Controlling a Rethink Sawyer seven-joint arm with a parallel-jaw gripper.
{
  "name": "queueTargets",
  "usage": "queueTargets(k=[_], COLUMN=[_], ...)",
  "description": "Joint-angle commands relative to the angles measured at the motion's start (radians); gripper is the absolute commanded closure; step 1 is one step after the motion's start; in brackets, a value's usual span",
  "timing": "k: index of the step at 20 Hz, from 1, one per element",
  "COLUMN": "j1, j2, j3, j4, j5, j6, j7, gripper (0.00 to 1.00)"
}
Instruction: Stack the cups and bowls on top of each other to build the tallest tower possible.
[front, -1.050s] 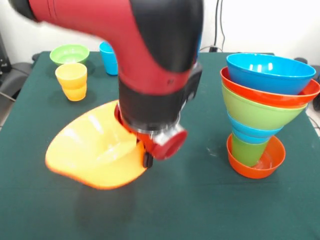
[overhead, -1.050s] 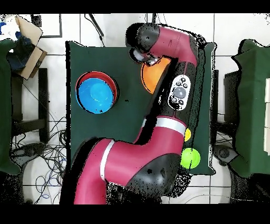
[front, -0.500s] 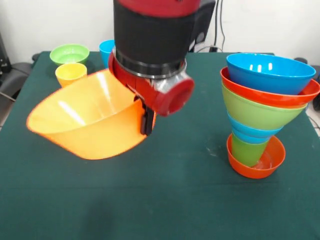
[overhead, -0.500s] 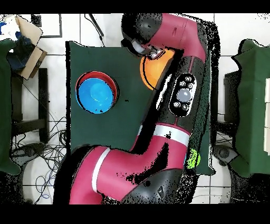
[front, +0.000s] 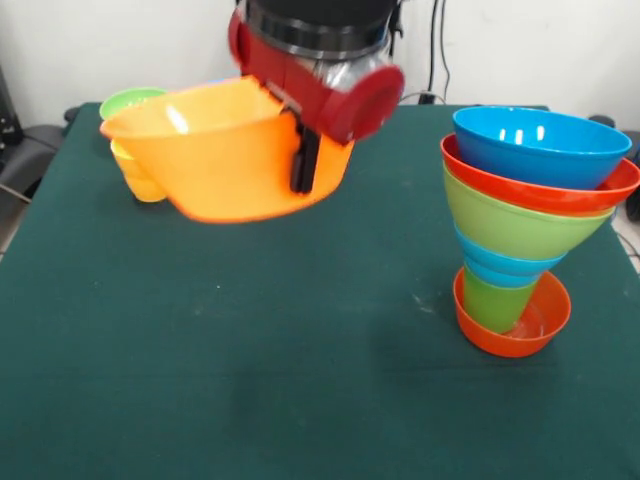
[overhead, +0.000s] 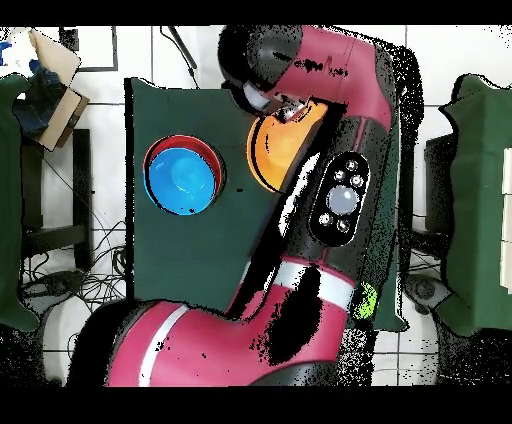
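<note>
**Big orange bowl lifted clear and levelling out**

In the last second I've watched the large orange bowl (front: 225, 150) go from tilted low near the tabletop (front: 300, 400) to hanging well above it, its rim now close to level. My hand (front: 303, 160) is clamped on the bowl's wall at its right side, one dark finger showing outside. The tower (front: 530, 230) stands well apart to the right, blue bowl (front: 540, 140) on top, red-orange bowl (front: 512, 325) at the base. I judge the carry can begin; the stack widens upward, so setting down could tip it. The yellow-orange cup (front: 140, 180) and small green bowl (front: 125, 100) wait behind.
</note>
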Motion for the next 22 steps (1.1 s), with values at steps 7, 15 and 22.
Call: queueTargets(k=[7, 15, 22], j1=[0.081, 0.090, 0.123], j2=[-0.286, -0.356, -0.288], j3=[0.056, 0.064, 0.082], j4=[0.533, 0.534, 0.473], j5=[-0.064, -0.078, -0.070], j6=[-0.151, -0.034, -0.036], j7=[-0.046, -0.048, 0.058], gripper=[1.00, 1.00, 1.00])
